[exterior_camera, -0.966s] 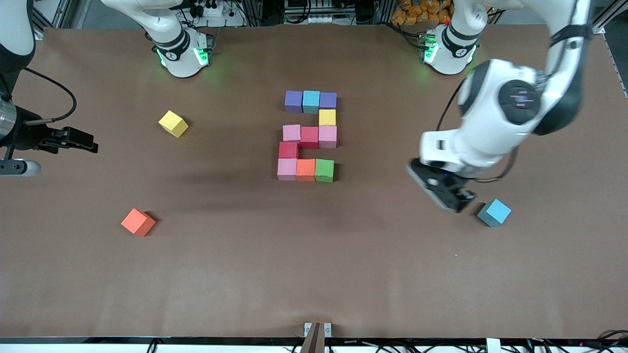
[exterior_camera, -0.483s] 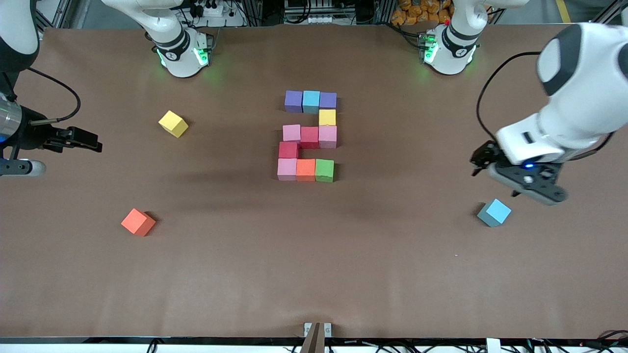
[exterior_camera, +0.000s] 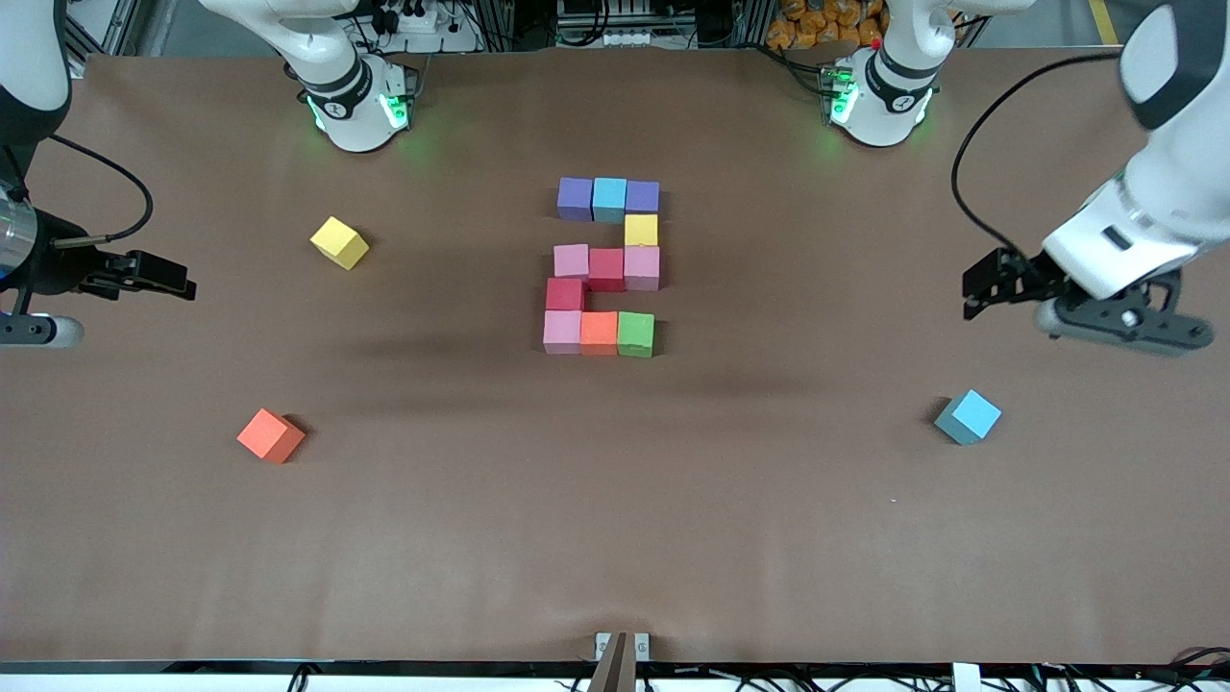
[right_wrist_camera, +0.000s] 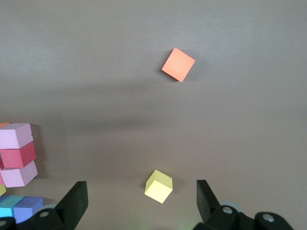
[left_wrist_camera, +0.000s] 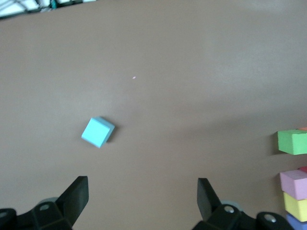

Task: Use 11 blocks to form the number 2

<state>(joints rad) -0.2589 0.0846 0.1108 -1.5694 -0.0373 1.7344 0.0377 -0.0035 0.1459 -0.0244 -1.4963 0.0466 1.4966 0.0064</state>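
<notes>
The number 2 (exterior_camera: 603, 266) stands in the middle of the table, built of the blocks: purple (exterior_camera: 575, 198), sky-blue (exterior_camera: 609, 198), purple, yellow (exterior_camera: 641, 230), pink, crimson (exterior_camera: 606, 268), pink, crimson, then pink, orange (exterior_camera: 599, 333) and green (exterior_camera: 635, 333) in the row nearest the camera. My left gripper (exterior_camera: 972, 288) hangs open and empty over bare table toward the left arm's end. In its wrist view the left gripper (left_wrist_camera: 142, 194) has nothing between its fingers. My right gripper (exterior_camera: 181, 282) waits open and empty over the right arm's end.
Three loose cubes lie apart from the digit: a sky-blue one (exterior_camera: 968, 416) toward the left arm's end, and a yellow one (exterior_camera: 339, 241) and an orange one (exterior_camera: 271, 434) toward the right arm's end. The right wrist view shows the yellow cube (right_wrist_camera: 159, 186) and the orange cube (right_wrist_camera: 178, 64).
My left arm has swung away from the digit toward its own end of the table, past the loose sky-blue cube, gripper open throughout. The right arm has barely moved.
</notes>
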